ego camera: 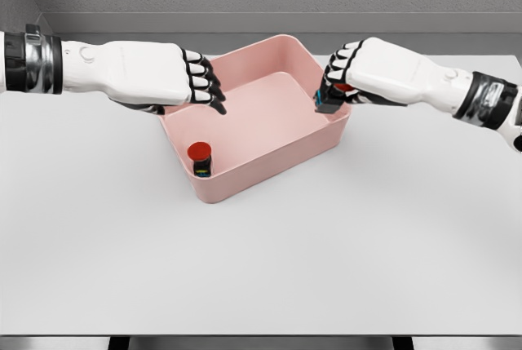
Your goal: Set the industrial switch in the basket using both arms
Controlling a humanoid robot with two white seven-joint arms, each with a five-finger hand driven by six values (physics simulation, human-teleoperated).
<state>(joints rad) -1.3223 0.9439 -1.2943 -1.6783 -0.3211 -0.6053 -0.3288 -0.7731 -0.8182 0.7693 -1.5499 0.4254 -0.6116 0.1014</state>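
A pink basket (269, 166) sits at the middle of the white table. Inside its near left corner stands an industrial switch (200, 158) with a red round cap and dark body, upright. My left hand (204, 81) hovers over the basket's left rim with fingers relaxed and nothing in them. At the basket's right rim my right hand (338, 81) is curled around a second industrial switch (333, 99), whose red cap and dark body with a blue edge peek out under the fingers, just above the rim.
The white table (261, 260) spreads wide in front of the basket and to both sides. A grey wall runs behind the table's far edge.
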